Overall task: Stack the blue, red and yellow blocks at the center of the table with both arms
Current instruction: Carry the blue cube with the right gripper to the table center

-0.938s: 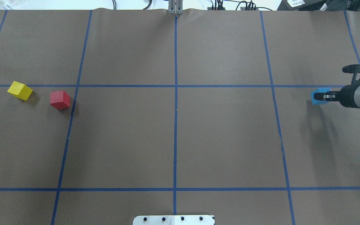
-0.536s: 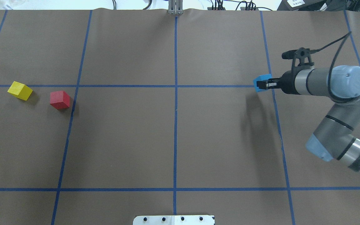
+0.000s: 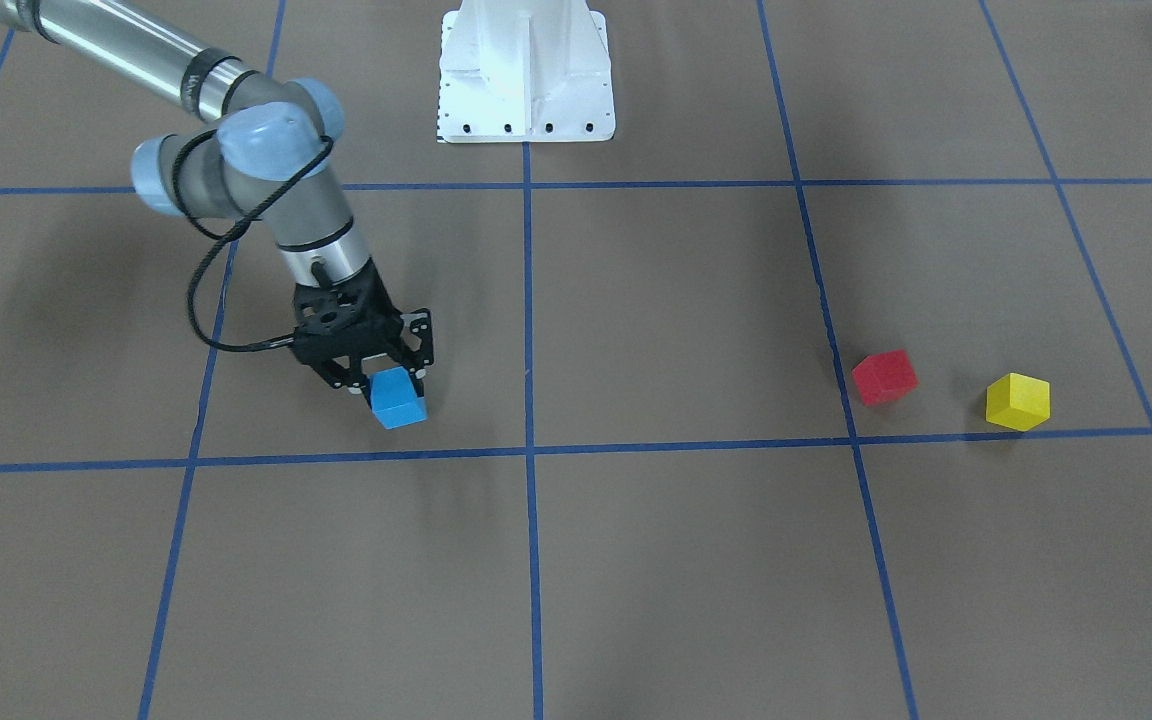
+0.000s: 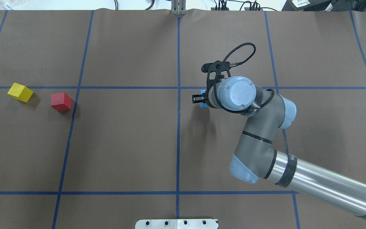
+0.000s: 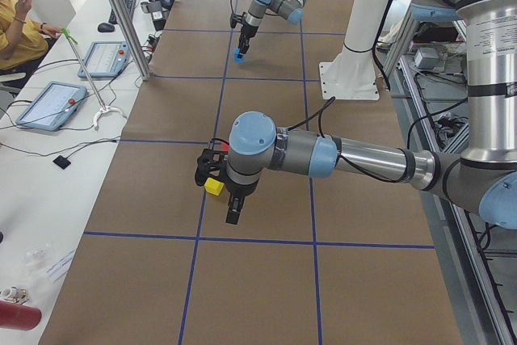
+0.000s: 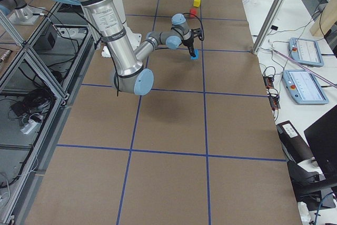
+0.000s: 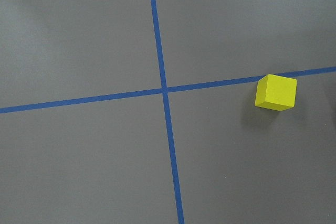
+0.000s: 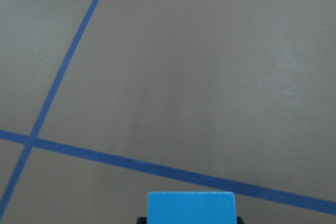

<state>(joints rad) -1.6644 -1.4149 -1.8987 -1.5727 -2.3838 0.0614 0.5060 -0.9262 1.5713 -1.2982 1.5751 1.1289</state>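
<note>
Progress: nothing stacked; right gripper (image 3: 388,388) pinches small blue cube (image 3: 399,400) near centre; small red cube (image 3: 884,377) and small yellow cube (image 3: 1017,402) lie well apart; left gripper (image 5: 233,216) is empty, though whether it is open or closed cannot be judged.

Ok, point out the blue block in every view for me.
Front-facing: blue block, left of centre.
Overhead: blue block just right of centre.
Exterior left: blue block far away, top middle.
Exterior right: blue block upper middle.
Left wrist: not in view.
Right wrist: blue block at bottom edge.
Landmark: the central tape crossing beside it.
</note>
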